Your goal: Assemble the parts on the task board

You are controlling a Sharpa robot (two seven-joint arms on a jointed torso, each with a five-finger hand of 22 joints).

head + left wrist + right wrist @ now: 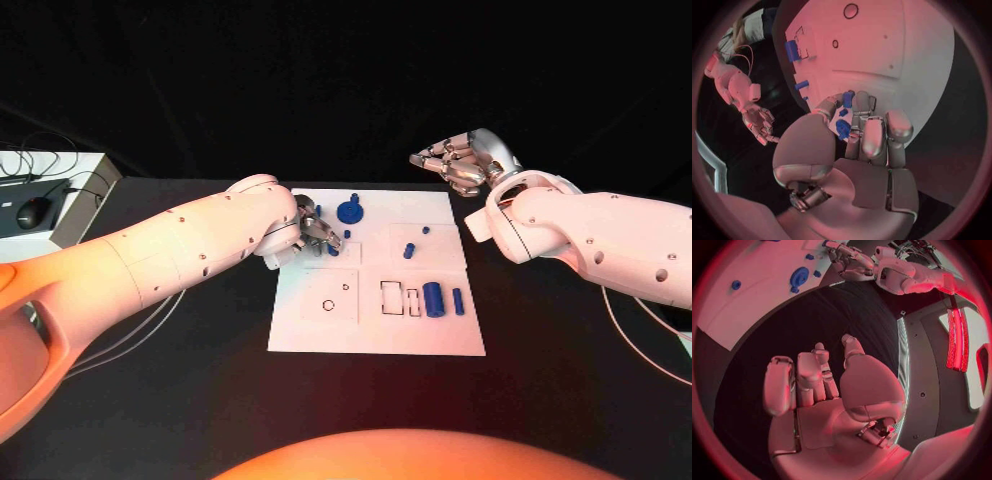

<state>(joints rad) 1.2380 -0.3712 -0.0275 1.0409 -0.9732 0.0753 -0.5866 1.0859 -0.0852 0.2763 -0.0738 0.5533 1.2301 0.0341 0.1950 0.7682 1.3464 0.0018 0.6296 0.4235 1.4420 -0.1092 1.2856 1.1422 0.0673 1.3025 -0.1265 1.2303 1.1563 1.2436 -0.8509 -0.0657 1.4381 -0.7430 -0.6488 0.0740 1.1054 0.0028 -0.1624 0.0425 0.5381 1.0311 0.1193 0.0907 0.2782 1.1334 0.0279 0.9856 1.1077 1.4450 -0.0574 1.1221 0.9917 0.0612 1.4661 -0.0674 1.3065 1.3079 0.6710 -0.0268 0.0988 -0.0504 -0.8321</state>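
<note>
over the task board's (378,340) far left corner the left hand (310,235) pinches a small blue part (842,129) between its fingertips (other blue parts lie on the board, a disc-shaped one (351,211) just beside). beyond the board's far right corner, the right hand (464,160) hovers over the black table (562,360), fingers curled shut, holding nothing.

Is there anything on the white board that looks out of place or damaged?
Nothing stands out. The task board lies flat and looks whole, the blue parts lie on it, and the left hand holds a small blue part over it.
</note>
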